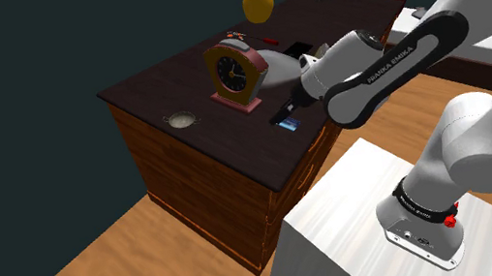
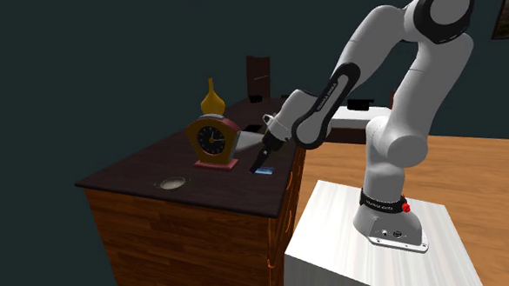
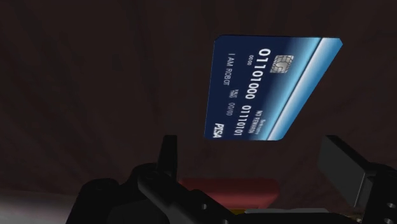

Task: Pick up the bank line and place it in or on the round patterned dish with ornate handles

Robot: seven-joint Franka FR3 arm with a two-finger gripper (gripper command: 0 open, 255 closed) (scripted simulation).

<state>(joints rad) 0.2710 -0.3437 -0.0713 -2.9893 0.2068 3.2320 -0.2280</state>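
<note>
Item: dark blue, rectangular plastic bank card (image 3: 270, 86), lying flat near the edge of the dark wooden surface (image 1: 151, 96), just beside the red-brown mantel clock (image 1: 234, 73).
End effector (image 3: 253, 149): black, fingers spread, poised over the card, holding nothing.
Handling: judged light, thin, stiff, slick; lies flush, so pinch across its long edges.
Destination: small round pale dish (image 1: 180, 119), left of the clock.

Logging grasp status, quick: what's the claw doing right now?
Claw: open, holding nothing; the blue bank card lies just ahead of its fingers, not clasped.
</note>
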